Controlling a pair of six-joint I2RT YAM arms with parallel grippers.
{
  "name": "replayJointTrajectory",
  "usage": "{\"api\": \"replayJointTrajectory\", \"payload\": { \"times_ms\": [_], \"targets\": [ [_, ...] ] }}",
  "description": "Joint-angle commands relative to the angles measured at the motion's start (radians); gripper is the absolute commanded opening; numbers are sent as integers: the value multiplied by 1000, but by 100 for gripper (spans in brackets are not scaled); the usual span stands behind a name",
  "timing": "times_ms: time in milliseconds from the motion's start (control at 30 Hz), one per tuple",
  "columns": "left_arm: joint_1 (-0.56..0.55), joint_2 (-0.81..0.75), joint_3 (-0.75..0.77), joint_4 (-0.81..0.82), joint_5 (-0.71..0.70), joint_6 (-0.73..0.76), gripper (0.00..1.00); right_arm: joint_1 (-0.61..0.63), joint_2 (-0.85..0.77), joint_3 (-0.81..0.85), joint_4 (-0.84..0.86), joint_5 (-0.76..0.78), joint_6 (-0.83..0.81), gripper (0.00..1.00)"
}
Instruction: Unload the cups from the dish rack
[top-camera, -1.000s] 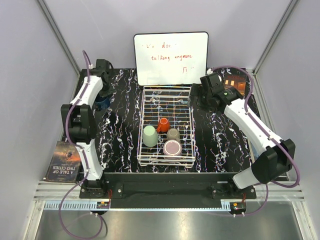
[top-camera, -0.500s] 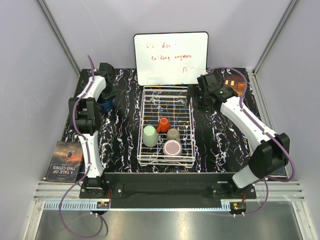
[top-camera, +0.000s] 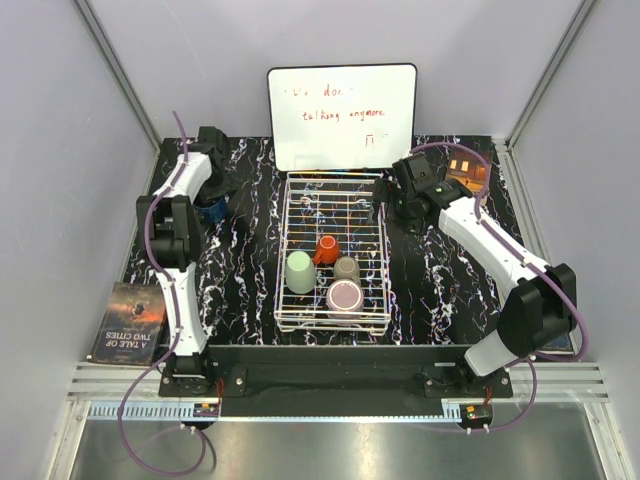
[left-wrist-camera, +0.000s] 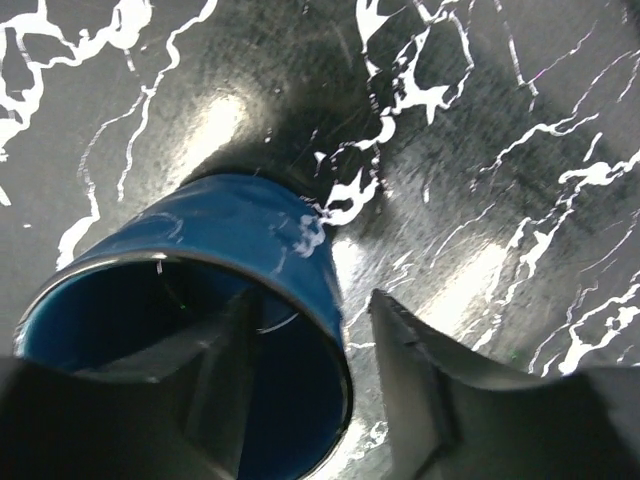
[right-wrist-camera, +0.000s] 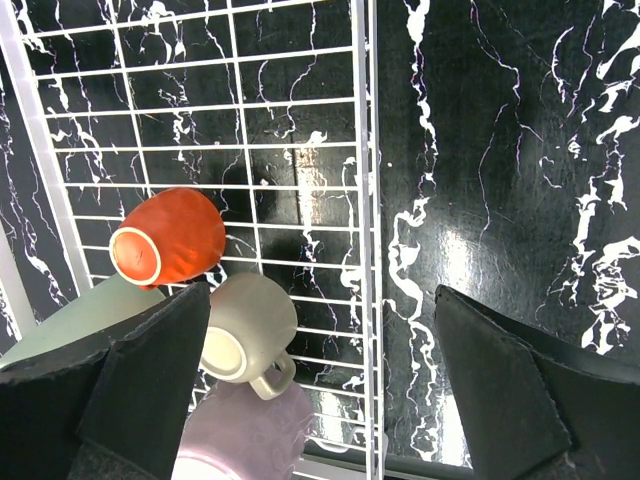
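Our left jaws stand apart astride the rim of the dark blue mug (left-wrist-camera: 240, 230) on the surface (top-camera: 240, 285) left of the dish rack (top-camera: 335, 212), while our right jaws gape over the rack, nearest its taupe mug (right-wrist-camera: 250, 320).

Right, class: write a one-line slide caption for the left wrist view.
Left claw straddles the rim of the dark blue mug, upright on the marbled table.

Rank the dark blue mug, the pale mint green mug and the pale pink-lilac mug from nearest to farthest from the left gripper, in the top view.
1. Dark blue mug, on the table at the left gripper.
2. Pale mint green mug, left side of the white wire dish rack.
3. Pale pink-lilac mug, rack's near right.
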Motion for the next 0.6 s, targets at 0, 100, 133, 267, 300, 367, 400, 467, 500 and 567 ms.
{"api": "replayJointTrajectory", "payload": {
  "times_ms": [0, 100, 133, 267, 300, 367, 400, 467, 500, 567],
  "targets": [
    [1, -140, -17, 19, -55, -10, 60, 10, -41, -11, 51, -13, 13, 100],
    [-4, -211, -27, 14, -90, -24, 67, 14, -46, -27, 60, -25, 22, 100],
    [-5, -229, -27, 10, -101, -27, 72, 19, -52, -34, 65, -25, 19, 100],
    [-40, -368, -25, -6, -150, -43, 99, 94, -72, -24, 72, 27, -45, 100],
    [-53, -392, -27, -6, -179, -41, 99, 125, -74, -16, 57, 74, -75, 100],
    [-99, -463, -37, -9, -195, -34, 99, 201, -75, 4, 43, 119, -99, 100],
    [-115, -490, -59, -10, -201, -35, 99, 221, -89, -4, 43, 149, -103, 100],
    [-178, -536, -92, -9, -209, -34, 99, 258, -113, -28, 65, 159, -94, 100],
    [-204, -589, -115, -9, -227, -34, 99, 263, -132, -36, 66, 139, -68, 100],
    [-290, -643, -189, -9, -259, -26, 99, 266, -134, -27, 34, 110, -54, 100]
  ]
}}
